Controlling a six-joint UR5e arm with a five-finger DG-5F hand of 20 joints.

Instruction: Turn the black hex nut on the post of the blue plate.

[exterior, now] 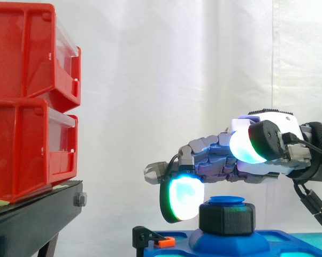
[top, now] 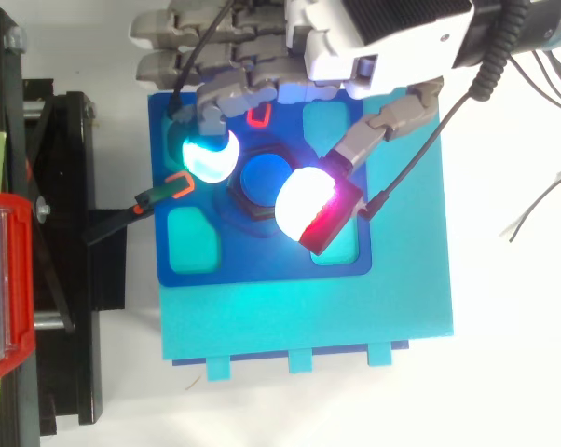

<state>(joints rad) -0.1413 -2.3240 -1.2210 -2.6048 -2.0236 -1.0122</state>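
The black hex nut (exterior: 227, 218) (top: 236, 198) sits on the blue post (exterior: 227, 200) (top: 266, 179) at the middle of the dark blue plate (top: 262, 265). My hand (exterior: 220, 155) (top: 392, 37) reaches in from the right and hovers over the plate. One finger bends down, and its cyan-green pad (exterior: 185, 199) (top: 209, 156) is against the nut's left side. The thumb's white-red pad (exterior: 249, 142) (top: 308, 207) hangs higher than the nut on its other side, not touching it. The other fingers stretch out fairly straight above the plate's far edge.
The blue plate lies on a cyan base (top: 308, 317). A black clip with an orange tip (exterior: 165, 242) (top: 173, 186) juts in at the plate's left edge. Red bins (exterior: 27, 107) (top: 6, 279) are stacked on the black stand (exterior: 32, 214) to the left.
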